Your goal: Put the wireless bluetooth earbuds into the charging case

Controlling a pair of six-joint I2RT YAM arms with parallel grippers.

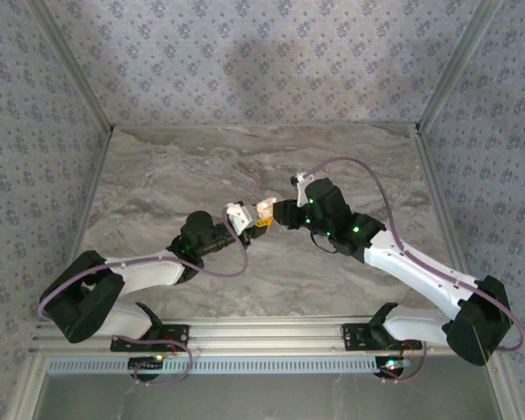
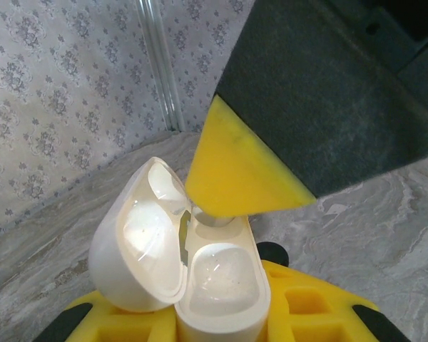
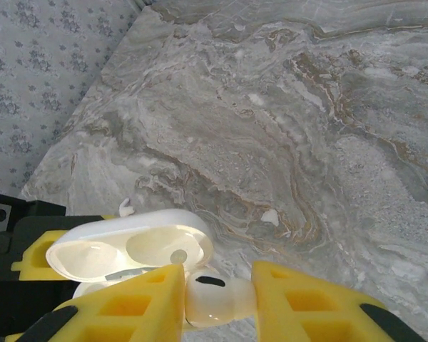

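The charging case [image 2: 217, 285] is a glossy white box with its lid [image 2: 132, 246] swung open to the left. My left gripper [image 2: 214, 317] is shut on its body, holding it off the table. The near well is empty. My right gripper's yellow finger [image 2: 239, 174] covers the far well from above. One white earbud [image 3: 217, 299] with a black slit sits between the right gripper's [image 3: 217, 285] yellow fingers, touching both, right beside the open case [image 3: 128, 249]. From above, the two grippers meet over the table's middle, left gripper [image 1: 241, 219] and right gripper [image 1: 264, 215].
The grey marble table [image 1: 350, 166] spreads behind both grippers. Patterned walls [image 1: 35, 157] and metal frame posts [image 2: 160, 71] close it in. A small black round shape [image 2: 272, 251] peeks from behind the case. Both arms' cables loop above the table.
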